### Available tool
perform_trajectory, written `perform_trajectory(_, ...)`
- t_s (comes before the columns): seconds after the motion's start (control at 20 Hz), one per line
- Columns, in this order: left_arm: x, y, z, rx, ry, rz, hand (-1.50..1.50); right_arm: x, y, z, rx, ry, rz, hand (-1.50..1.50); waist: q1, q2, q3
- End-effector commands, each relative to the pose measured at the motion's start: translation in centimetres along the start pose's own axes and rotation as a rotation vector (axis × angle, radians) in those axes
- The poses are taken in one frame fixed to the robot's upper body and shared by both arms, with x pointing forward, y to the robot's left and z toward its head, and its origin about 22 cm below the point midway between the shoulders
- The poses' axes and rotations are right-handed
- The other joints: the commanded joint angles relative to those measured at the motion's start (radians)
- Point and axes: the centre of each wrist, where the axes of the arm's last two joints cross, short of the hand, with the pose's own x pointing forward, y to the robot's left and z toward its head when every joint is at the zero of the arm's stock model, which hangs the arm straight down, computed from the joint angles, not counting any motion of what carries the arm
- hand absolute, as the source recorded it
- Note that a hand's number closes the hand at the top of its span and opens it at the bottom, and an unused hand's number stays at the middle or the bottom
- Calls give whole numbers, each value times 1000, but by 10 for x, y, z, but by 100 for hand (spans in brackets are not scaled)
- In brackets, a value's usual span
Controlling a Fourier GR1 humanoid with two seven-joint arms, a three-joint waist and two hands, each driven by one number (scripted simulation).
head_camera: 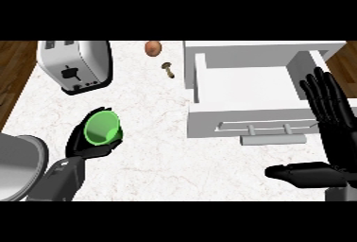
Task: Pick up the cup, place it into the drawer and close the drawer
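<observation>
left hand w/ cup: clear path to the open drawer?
Probably yes. The left hand holds the green cup; bare counter lies between it and the open drawer. The right hand rests open at the drawer's right side.

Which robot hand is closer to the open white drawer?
The right robot hand: it stands open at the drawer's right edge. The left robot hand is off to the drawer's left, curled round the green cup.

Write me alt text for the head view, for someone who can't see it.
The robot's left hand holds a green plastic cup over a white marble counter, left of an open white drawer. The right hand rests open by the drawer's right side. A silver toaster, brown egg and small mushroom lie behind.
</observation>
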Motion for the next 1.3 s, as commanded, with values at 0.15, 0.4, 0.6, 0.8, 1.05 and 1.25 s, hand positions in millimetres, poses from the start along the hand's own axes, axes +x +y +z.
perform_trajectory(0.15,-8,-24,-8,-115,-107,235,150,0,-8,-11,-15,3,24,-150,9,-1,1)
perform_trajectory(0.4,-8,-30,-11,-90,-179,230,150,-1,-5,-10,-18,12,17,-150,10,-2,1)
perform_trajectory(0.6,-5,6,18,122,-273,157,150,-5,-7,-5,-18,9,31,-150,27,-7,2)
perform_trajectory(0.8,1,0,1,175,-341,120,150,-5,-2,-1,-2,12,30,-150,17,-5,2)
perform_trajectory(1.05,8,-2,-4,116,-414,147,150,5,-10,-6,-18,27,26,-150,32,-13,4)
perform_trajectory(1.25,26,-22,-38,23,-451,116,150,-3,-3,0,-29,31,25,-150,35,-15,5)
